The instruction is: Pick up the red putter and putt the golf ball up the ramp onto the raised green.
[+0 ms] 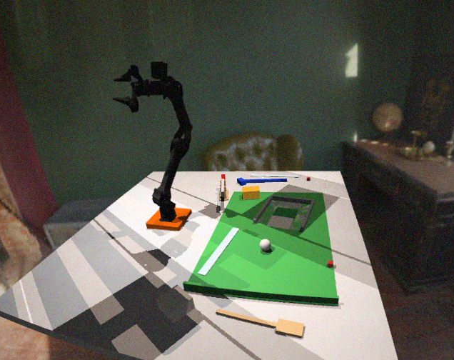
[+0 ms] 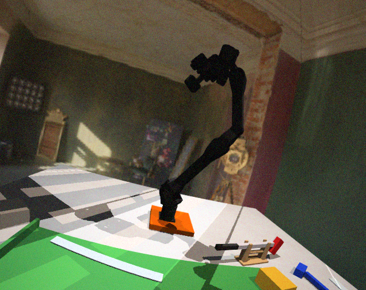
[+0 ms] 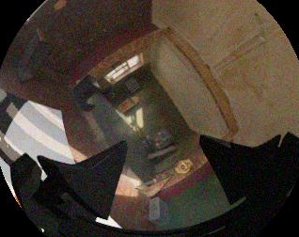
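The putter, with a red head [image 1: 223,176] [image 2: 276,245] and a black grip [image 2: 227,247], lies level across a small wooden stand [image 2: 251,261] beside the mat. The white golf ball [image 1: 265,244] rests on the green mat [image 1: 297,283] [image 2: 114,255], in front of the grey ramp [image 1: 280,222]. The ramp leads to a dark green patch [image 1: 285,211] inside a dark-walled frame [image 1: 308,216]. No ball shows there. My gripper [image 1: 114,89] [image 2: 194,72] [image 3: 164,142] is open and empty, high above the table, pointing away from the mat.
A yellow block [image 1: 250,192] [image 2: 275,278] sits at the mat's back edge, with a blue mallet-shaped piece [image 1: 263,180] [image 2: 314,279] beyond it. A white strip [image 1: 219,251] [image 2: 106,258] and a small red cube [image 1: 330,263] are on the mat. A wooden paddle [image 1: 289,327] lies in front.
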